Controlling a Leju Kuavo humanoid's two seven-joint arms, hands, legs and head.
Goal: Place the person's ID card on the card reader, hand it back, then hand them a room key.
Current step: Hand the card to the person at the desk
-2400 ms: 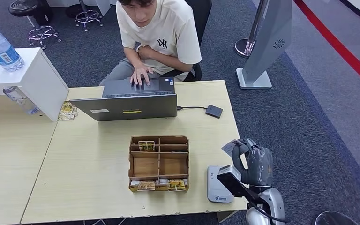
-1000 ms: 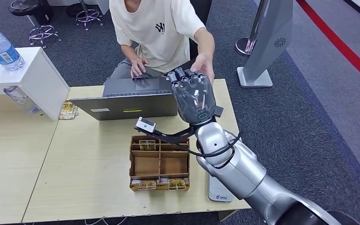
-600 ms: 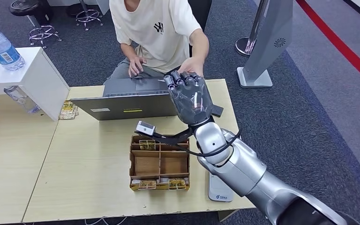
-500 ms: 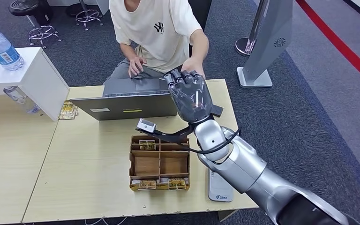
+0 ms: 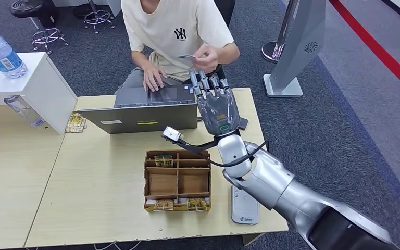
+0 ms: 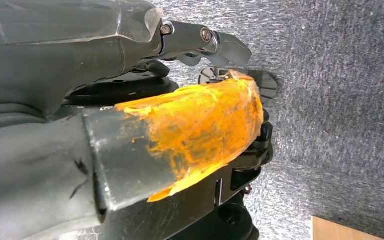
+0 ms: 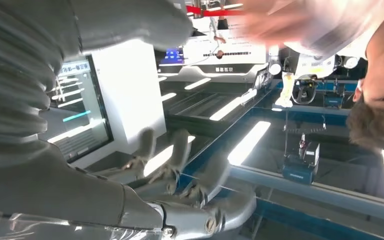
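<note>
The person's hand (image 5: 207, 51) pinches the ID card (image 5: 186, 55) in front of their chest, just beyond my fingertips. My right hand (image 5: 216, 104) is raised over the table's far edge, back towards me, fingers straight and apart, holding nothing. In the right wrist view the same hand (image 7: 180, 167) shows spread empty fingers. The white card reader (image 5: 245, 206) lies at the table's near right edge. Room key cards (image 5: 162, 161) sit in a brown divided box (image 5: 177, 179). My left hand (image 6: 130, 125) hangs over the carpet, its thumb taped orange, nothing in it.
An open grey laptop (image 5: 145, 112) stands between the box and the person, whose other hand rests on its keyboard. A small black device (image 5: 241, 124) lies behind my right hand. A white cabinet (image 5: 21, 83) with a water bottle (image 5: 0, 52) stands at far left.
My right arm rose from beside the reader and held the card out. The person took the card and drew it back to their chest. My right hand's fingers have straightened.
</note>
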